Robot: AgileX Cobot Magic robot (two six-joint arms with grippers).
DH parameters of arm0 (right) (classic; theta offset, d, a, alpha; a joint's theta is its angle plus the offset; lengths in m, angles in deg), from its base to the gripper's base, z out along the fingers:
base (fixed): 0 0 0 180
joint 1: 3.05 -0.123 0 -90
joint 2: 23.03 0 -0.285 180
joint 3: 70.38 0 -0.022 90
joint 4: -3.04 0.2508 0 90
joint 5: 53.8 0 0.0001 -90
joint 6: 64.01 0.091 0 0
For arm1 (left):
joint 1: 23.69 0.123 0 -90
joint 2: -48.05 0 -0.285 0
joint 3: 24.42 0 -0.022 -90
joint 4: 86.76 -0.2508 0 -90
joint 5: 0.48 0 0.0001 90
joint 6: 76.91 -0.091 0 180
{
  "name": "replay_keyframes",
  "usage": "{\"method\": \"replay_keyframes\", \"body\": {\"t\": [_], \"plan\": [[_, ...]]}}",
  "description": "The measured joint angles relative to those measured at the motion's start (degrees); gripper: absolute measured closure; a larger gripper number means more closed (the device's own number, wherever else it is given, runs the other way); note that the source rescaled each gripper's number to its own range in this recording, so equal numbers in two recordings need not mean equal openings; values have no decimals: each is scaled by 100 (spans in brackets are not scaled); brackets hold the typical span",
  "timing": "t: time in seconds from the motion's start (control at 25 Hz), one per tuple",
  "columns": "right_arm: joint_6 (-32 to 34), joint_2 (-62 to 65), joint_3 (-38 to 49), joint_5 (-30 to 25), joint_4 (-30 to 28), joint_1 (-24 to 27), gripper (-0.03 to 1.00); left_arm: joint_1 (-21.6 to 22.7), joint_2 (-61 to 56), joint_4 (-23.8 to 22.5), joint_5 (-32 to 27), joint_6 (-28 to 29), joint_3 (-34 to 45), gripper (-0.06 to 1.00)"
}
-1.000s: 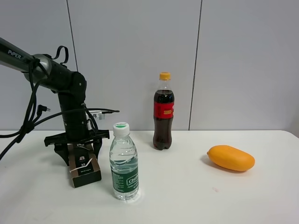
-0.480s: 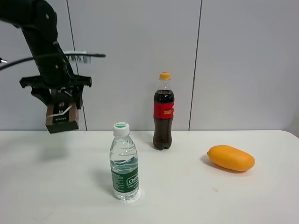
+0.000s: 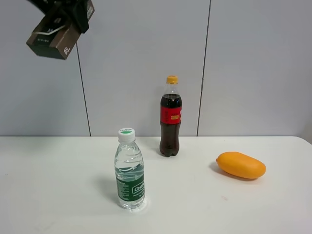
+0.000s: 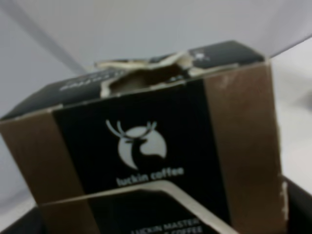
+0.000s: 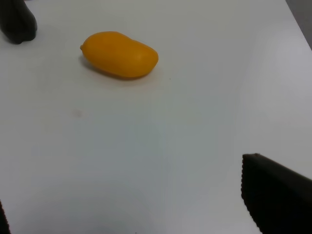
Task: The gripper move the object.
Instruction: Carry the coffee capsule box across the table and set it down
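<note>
The object, a dark brown carton with white lines and print, hangs tilted high in the air at the top left of the exterior high view, well above the table. My left gripper is shut on it and is mostly cut off by the frame's top edge. The carton fills the left wrist view, showing a deer logo and a torn top flap. My right gripper is open and empty over bare table, with both black fingertips showing. It is out of the exterior high view.
A clear green-labelled water bottle stands front centre on the white table. A cola bottle stands behind it. An orange-yellow mango lies at the right and also shows in the right wrist view.
My left gripper has lifted the carton off the table beside the water bottle, straight up and a little left, to the top left corner. Nothing else moved.
</note>
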Motion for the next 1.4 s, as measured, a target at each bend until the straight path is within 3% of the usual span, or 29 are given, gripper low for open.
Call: {"method": "replay_keyframes", "body": {"t": [0.32,0.72,0.84,1.0,1.2,1.4], "plan": [[0,0,0,0,0,0,-3,-872,634,422,518,-316,-1189,94],[0,0,0,0,0,0,-3,-2056,2263,917,1166,-1209,-2389,94],[0,0,0,0,0,0,-3,-2337,2422,973,1580,-1806,-2463,94],[0,0,0,0,0,0,-3,-2582,2554,1000,1722,-3126,-2501,94],[0,0,0,0,0,0,-3,-2758,2878,1043,1007,-4656,-2508,94],[0,0,0,0,0,0,-3,-2959,3294,1122,557,-4998,-2407,94]]}}
